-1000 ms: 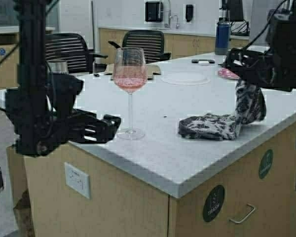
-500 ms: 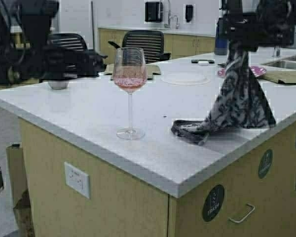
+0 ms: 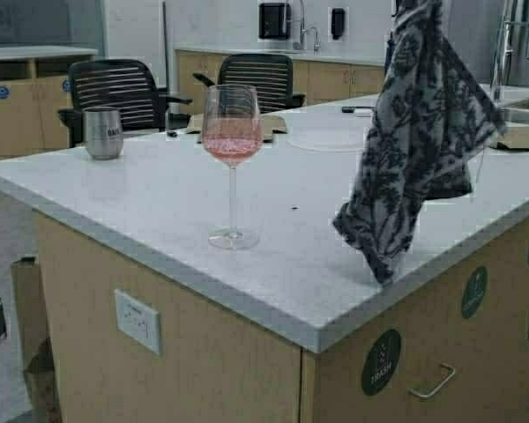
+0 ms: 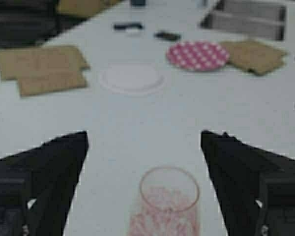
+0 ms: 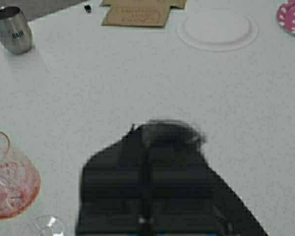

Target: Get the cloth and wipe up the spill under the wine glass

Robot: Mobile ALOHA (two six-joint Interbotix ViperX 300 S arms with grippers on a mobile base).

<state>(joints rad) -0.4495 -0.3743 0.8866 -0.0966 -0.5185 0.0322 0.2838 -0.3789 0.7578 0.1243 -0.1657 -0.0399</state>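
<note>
The wine glass (image 3: 233,141) with pink liquid stands upright near the counter's front edge. The cloth (image 3: 423,123) hangs limp from above the high view's top at the right, its lowest tip over the counter's edge. Both grippers are above the high view's frame. My left gripper (image 4: 143,135) is open and empty, high over the wine glass (image 4: 169,196), whose rim lies below its fingers. My right gripper (image 5: 147,129) is shut on a dark tuft of the cloth (image 5: 174,132), with the wine glass (image 5: 7,184) off to one side below.
A steel tumbler (image 3: 103,132) stands at the counter's far left. A white plate (image 3: 331,139) and flat cardboard (image 4: 44,69) lie behind the glass. A pink dotted plate (image 4: 197,55) and a sink (image 4: 250,19) are farther back. Two office chairs (image 3: 123,88) stand behind the counter.
Both arms have risen out of the high view. The right one has lifted the cloth off the counter, so it now hangs free. The glass has not moved.
</note>
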